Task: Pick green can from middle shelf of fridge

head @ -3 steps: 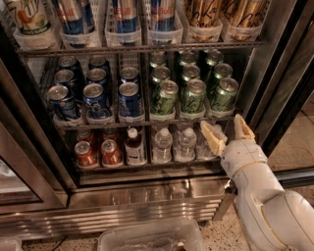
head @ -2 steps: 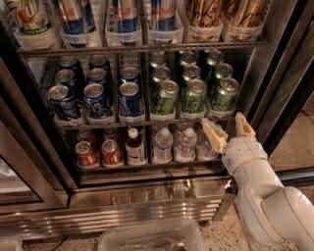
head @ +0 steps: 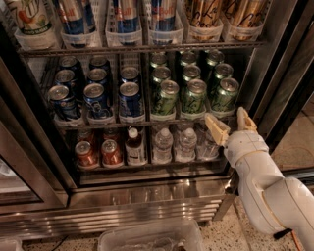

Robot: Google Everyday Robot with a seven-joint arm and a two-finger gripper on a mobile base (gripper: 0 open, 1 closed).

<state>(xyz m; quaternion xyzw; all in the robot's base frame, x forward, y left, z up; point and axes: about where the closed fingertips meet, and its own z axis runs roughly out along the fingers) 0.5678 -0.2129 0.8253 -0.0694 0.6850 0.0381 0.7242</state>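
The fridge stands open before me. Its middle shelf holds several blue cans on the left and several green cans on the right in three lanes. The nearest green can is at the front of the right lane. My gripper is just below and in front of that can, at the shelf's front rail, pointing forward. Its two tan fingers are spread apart and hold nothing.
Tall slim cans fill the upper rack. Water bottles, a dark bottle and small red cans stand on the lower rack. The black door frame is close on the right. A clear plastic bin sits on the floor.
My gripper has moved slightly toward the front right green can, fingers still spread. The cans have not moved.
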